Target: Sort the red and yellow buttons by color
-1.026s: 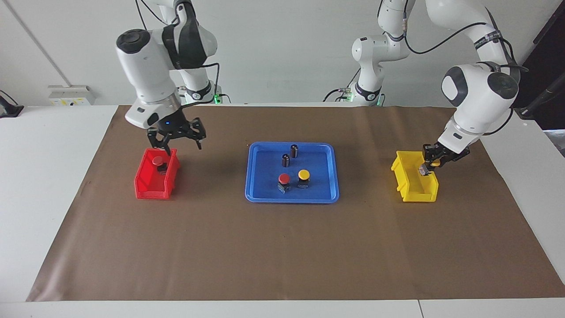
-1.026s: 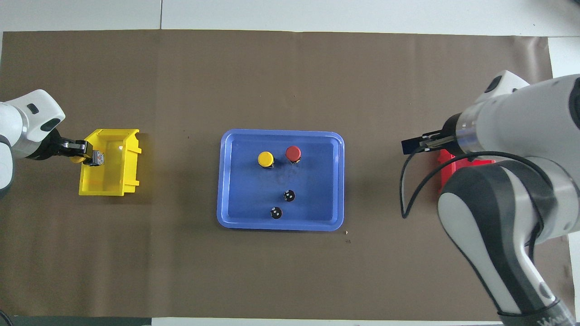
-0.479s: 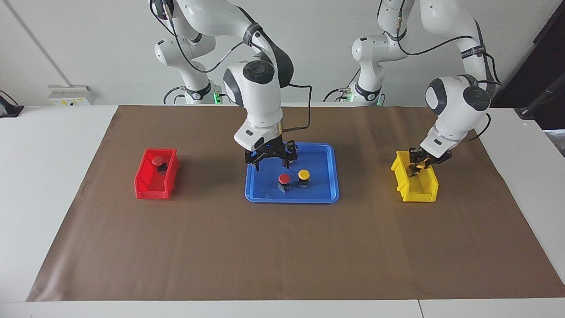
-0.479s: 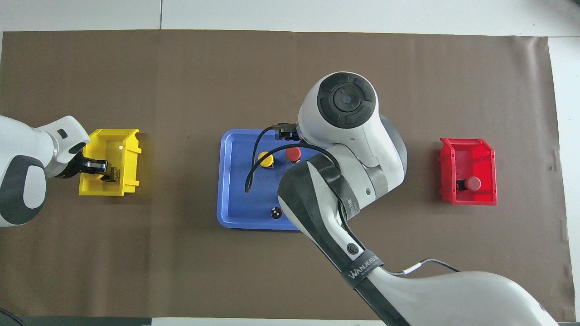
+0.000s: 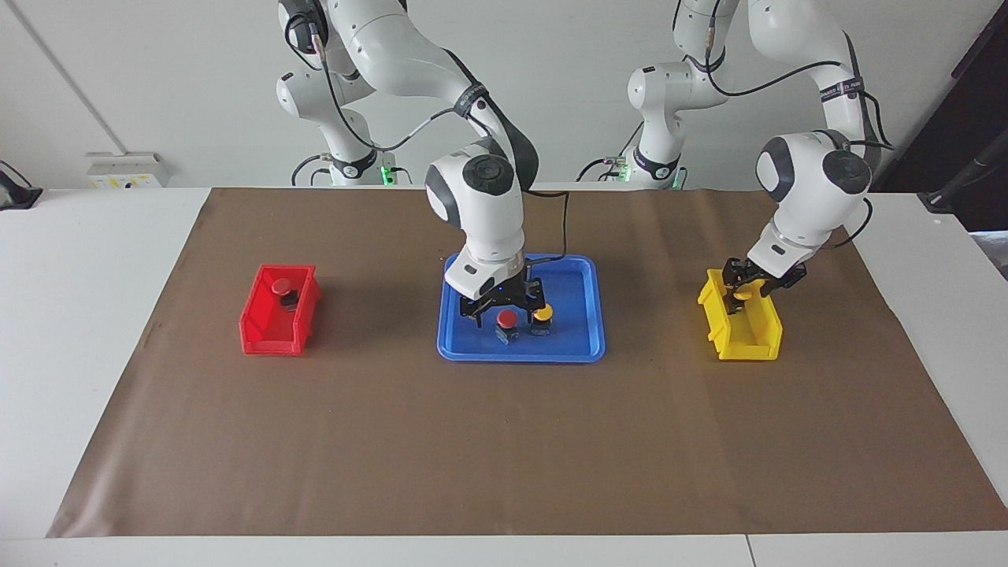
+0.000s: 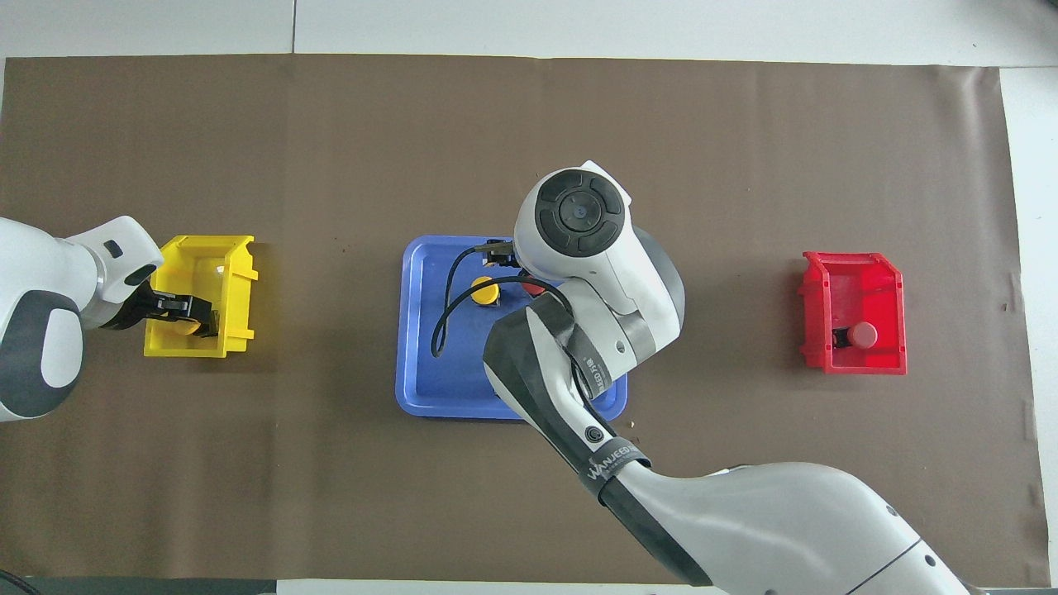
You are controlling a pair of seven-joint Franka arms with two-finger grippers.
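Note:
A red button (image 5: 507, 317) and a yellow button (image 5: 542, 313) stand side by side in the blue tray (image 5: 583, 346). My right gripper (image 5: 504, 309) is open and low over the tray, its fingers still above the red button. In the overhead view the right arm covers the gripper and most of that red button (image 6: 534, 287); the yellow button (image 6: 484, 291) shows. A second red button (image 5: 281, 287) lies in the red bin (image 5: 272, 335). My left gripper (image 5: 742, 297) is down in the yellow bin (image 5: 756, 339), opening to release a second yellow button (image 6: 185, 324).
The red bin (image 6: 851, 273) sits toward the right arm's end of the brown mat, the yellow bin (image 6: 235, 273) toward the left arm's end, and the tray (image 6: 421, 364) between them. The two dark cylinders in the tray are hidden by the right arm.
My right gripper swung from over the red bin to the tray and came down toward the red button. My left gripper carried its yellow button lower into the yellow bin.

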